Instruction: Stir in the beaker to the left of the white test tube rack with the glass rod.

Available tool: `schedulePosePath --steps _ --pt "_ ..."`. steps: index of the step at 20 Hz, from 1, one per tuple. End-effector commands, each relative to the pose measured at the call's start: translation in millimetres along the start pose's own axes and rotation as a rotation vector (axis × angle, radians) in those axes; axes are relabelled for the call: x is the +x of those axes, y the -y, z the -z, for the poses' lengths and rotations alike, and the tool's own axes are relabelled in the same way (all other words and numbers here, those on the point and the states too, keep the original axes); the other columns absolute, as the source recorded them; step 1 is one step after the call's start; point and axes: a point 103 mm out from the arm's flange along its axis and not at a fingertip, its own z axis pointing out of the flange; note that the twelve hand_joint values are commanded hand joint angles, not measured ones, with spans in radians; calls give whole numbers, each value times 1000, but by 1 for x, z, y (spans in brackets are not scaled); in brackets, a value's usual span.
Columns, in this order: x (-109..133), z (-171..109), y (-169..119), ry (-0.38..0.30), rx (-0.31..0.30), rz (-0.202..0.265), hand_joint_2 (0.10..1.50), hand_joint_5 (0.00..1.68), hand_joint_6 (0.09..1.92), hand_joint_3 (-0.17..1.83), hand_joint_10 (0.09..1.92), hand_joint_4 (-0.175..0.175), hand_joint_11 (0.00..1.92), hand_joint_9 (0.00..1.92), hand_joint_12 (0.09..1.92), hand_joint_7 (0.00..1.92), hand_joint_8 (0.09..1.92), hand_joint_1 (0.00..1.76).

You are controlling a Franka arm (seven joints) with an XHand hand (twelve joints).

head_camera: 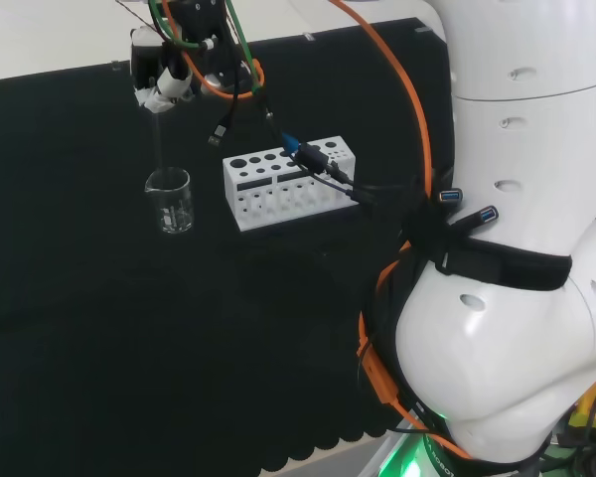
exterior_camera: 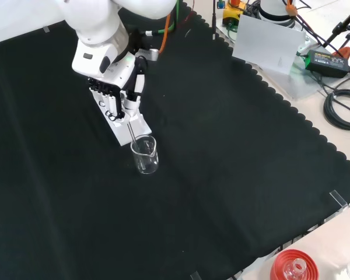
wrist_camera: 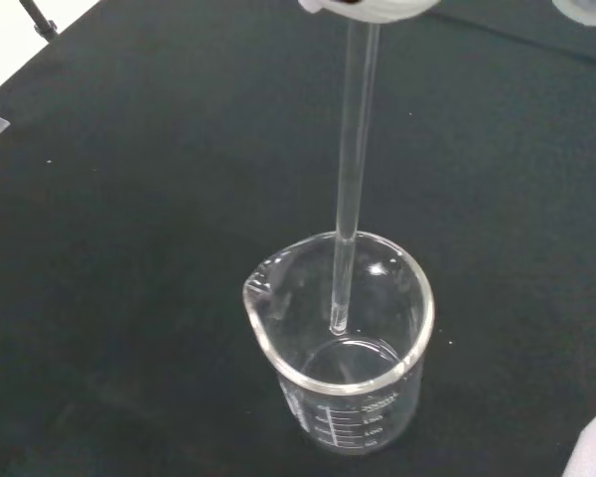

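Wrist view: looks down the clear glass rod (wrist_camera: pixel 350 169) into the beaker (wrist_camera: pixel 343 343). Shows the rod's lower end inside the rim, hanging above the bottom, apart from the wall. Shows the pouring lip and printed scale on the beaker's side, and a blurred white part of the hand (wrist_camera: pixel 372 8) at the rod's upper end. Cannot tell from here whether the beaker holds any liquid.

Head view: places the beaker (head_camera: pixel 169 201) upright on the black cloth (head_camera: pixel 99 328), just left of the white test tube rack (head_camera: pixel 290 182) and apart from it. Shows the hand (head_camera: pixel 164 84) above the beaker, fingers curled and pinching the top of the rod (head_camera: pixel 158 149), which hangs nearly straight down into the glass. Also shows orange and green cables around the wrist, and a blue connector over the rack.

Front view: sets the beaker (exterior_camera: pixel 144 154) nearer than the rack (exterior_camera: pixel 118 123), with the hand (exterior_camera: pixel 125 96) partly covering the rack. Shows the rod (exterior_camera: pixel 131 133) as a short stretch between fingers and rim. Adds a red ribbed stand (exterior_camera: pixel 294 265) at the bench's near edge, well apart.
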Motion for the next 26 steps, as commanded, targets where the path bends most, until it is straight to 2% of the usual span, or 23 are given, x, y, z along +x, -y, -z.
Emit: schedulePosePath --steps 1,6,9,14,26 --pt "-21 -5 19 5 7 -27 1073 1245 562 -175 492 -175 1514 1663 731 1292 578 1314" --pt "-22 -5 37 1 6 -44 1073 1245 562 -175 492 -175 1514 1663 731 1292 578 1314" --pt "-19 -5 37 -6 16 -38 1073 1245 562 -175 492 -175 1513 1663 731 1292 578 1314" --pt "4 -8 45 14 2 -28 1073 1245 562 -175 492 -175 1513 1663 732 1292 578 1314" --pt "24 -3 20 -3 9 12 1073 1245 561 -175 492 -175 1512 1662 732 1292 578 1314"
